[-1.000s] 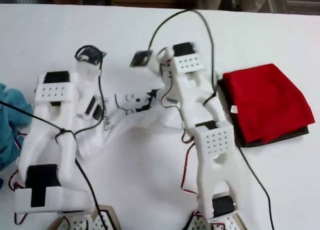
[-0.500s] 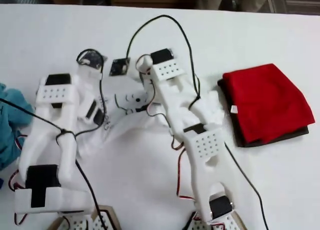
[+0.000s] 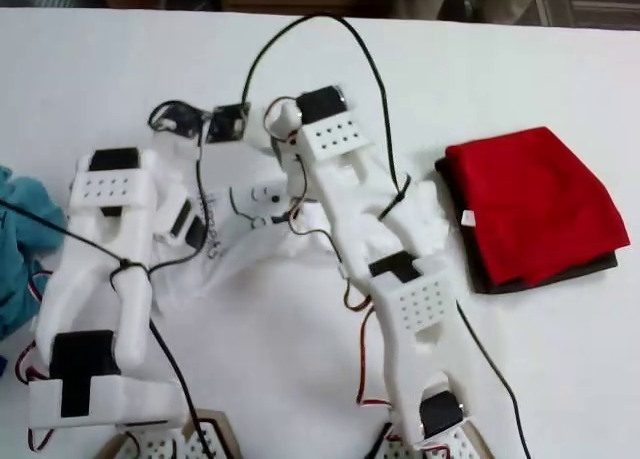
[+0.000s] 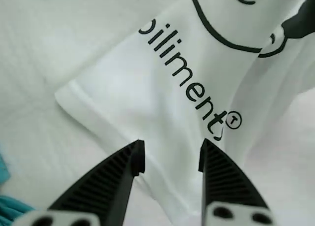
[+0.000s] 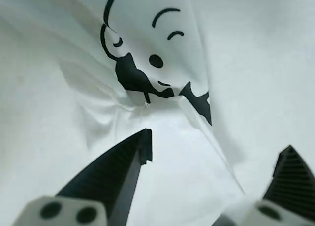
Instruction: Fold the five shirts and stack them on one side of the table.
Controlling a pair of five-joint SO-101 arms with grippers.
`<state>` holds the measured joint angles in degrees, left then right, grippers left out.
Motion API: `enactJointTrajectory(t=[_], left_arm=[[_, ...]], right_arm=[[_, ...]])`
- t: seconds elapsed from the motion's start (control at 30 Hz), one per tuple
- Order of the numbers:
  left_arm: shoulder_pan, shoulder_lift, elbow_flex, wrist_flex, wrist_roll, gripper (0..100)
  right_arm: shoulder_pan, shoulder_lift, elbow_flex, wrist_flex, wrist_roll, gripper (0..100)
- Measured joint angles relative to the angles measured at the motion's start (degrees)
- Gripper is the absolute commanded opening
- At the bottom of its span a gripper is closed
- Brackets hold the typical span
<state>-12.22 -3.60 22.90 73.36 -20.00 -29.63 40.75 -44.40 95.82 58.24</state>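
The left hand [image 4: 172,154] is open, with nothing in it. Its two black fingers [image 4: 118,172] are apart and sit over the hemmed edge of a white shirt [image 4: 162,88]. I cannot tell if they touch the cloth. Black letters run across the shirt just past the fingers.

The right hand [image 5: 216,152] is open wide and holds nothing. It hangs over the same white shirt, above a black drawing of a winking face [image 5: 142,63]. The cloth is bumpy and creased there.

From above, the white shirt lies spread out in the middle of the desk [image 3: 500,69], under both arms. It is not folded flat.

Near the right edge of the desk lies a folded red shirt [image 3: 530,204]. It rests on top of a folded dark shirt [image 3: 585,269]. At the left edge of the desk a blue-green shirt [image 3: 20,239] lies in a heap.
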Motion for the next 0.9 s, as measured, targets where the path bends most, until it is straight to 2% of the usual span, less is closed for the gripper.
enactJointTrajectory(t=[0.2,0.6,0.9], left_arm=[[-2.46,0.00,0.09,0.35,0.26,21],[-23.12,0.00,0.09,-2.02,1.76,21],[-24.18,0.00,0.09,-2.29,1.76,21]], right_arm=[[-3.78,-0.18,6.95,-0.70,-0.70,38.7],[-4.40,-0.18,13.71,-7.56,-0.70,38.7],[-4.75,-0.26,11.08,-8.35,-1.23,38.7]])
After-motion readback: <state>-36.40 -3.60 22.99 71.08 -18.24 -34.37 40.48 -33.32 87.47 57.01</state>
